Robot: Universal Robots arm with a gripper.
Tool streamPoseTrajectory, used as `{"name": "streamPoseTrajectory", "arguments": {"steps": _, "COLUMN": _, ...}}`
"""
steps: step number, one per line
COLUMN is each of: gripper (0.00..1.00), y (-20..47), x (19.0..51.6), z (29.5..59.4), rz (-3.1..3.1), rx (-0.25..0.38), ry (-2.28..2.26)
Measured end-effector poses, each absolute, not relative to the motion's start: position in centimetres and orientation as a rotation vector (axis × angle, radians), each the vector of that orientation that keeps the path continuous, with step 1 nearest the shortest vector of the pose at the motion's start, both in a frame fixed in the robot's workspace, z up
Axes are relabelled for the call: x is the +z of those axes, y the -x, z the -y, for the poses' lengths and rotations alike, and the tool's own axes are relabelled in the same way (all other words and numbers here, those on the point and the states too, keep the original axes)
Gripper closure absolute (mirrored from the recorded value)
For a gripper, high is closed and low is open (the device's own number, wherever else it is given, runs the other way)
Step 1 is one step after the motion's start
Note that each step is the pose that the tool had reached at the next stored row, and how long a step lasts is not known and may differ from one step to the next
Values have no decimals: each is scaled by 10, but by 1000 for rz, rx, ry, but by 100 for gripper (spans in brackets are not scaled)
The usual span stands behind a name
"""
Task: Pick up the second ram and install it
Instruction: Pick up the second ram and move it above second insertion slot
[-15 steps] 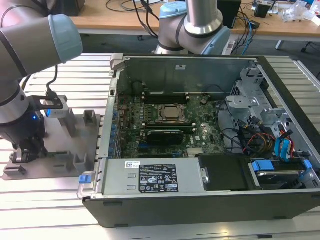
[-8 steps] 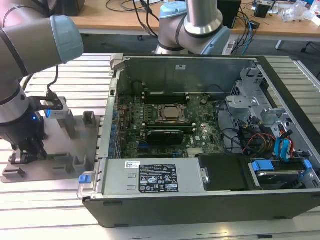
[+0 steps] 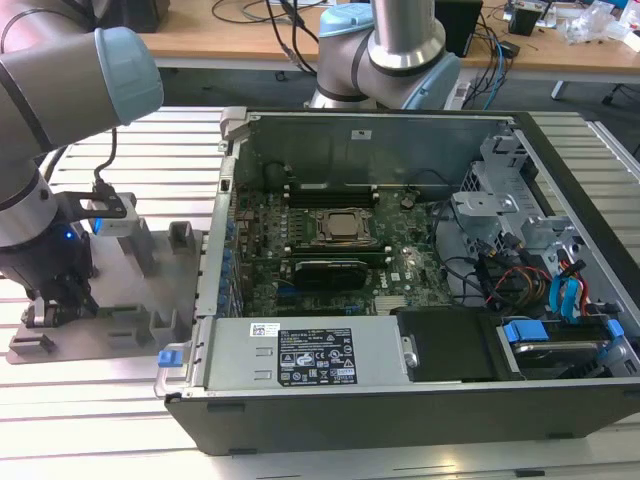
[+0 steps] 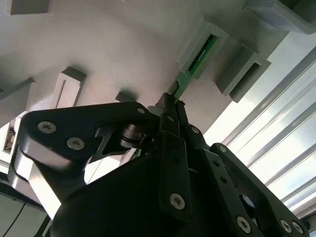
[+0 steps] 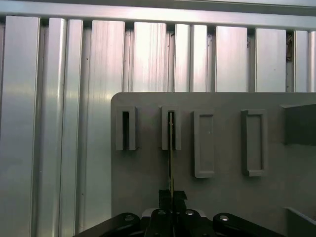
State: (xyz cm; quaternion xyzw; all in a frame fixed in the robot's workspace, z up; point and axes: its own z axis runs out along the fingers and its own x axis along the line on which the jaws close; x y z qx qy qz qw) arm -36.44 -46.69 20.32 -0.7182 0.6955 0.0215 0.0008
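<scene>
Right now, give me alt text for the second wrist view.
The gripper has its fingers shut on the second ram, a green stick whose far end sits in a slotted block of the grey tray. A ribbed metal table runs alongside.

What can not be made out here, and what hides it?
- Second wrist view: fingers cover the second ram's near end; a grey tray block partly hides its far end.
- First wrist view: ram edge-on, chips hidden.
- Exterior view: the arm hides the grasp.
</scene>
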Motion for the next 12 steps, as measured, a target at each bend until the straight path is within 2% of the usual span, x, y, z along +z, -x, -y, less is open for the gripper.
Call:
{"name": "streamPoseTrajectory", "arguments": {"steps": 6, "gripper": 87, "y": 365, "x": 207, "z": 467, "rz": -2183, "rx": 64, "ry": 2254}}
{"name": "streamPoseTrajectory", "arguments": {"steps": 12, "gripper": 87, "y": 365, "x": 246, "z": 467, "rz": -2182, "rx": 66, "ry": 2253}}
